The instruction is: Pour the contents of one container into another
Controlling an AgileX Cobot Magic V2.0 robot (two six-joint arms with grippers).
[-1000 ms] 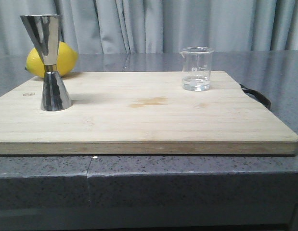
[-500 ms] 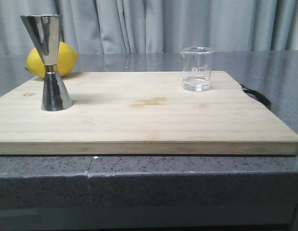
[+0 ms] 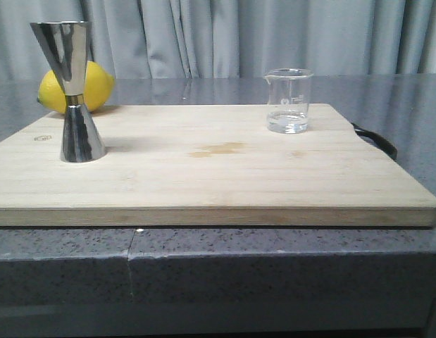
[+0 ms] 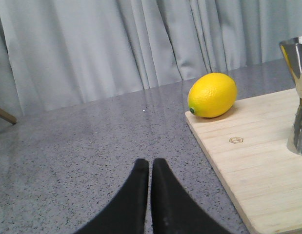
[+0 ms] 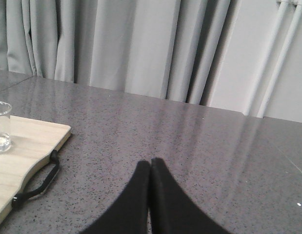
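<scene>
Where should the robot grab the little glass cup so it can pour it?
Probably around the middle of the beaker's straight round wall, coming in level from the right with the right gripper, which is nearer. The beaker stands upright on the cutting board, and its pouring lip points left toward the jigger, so that side should stay free.
</scene>
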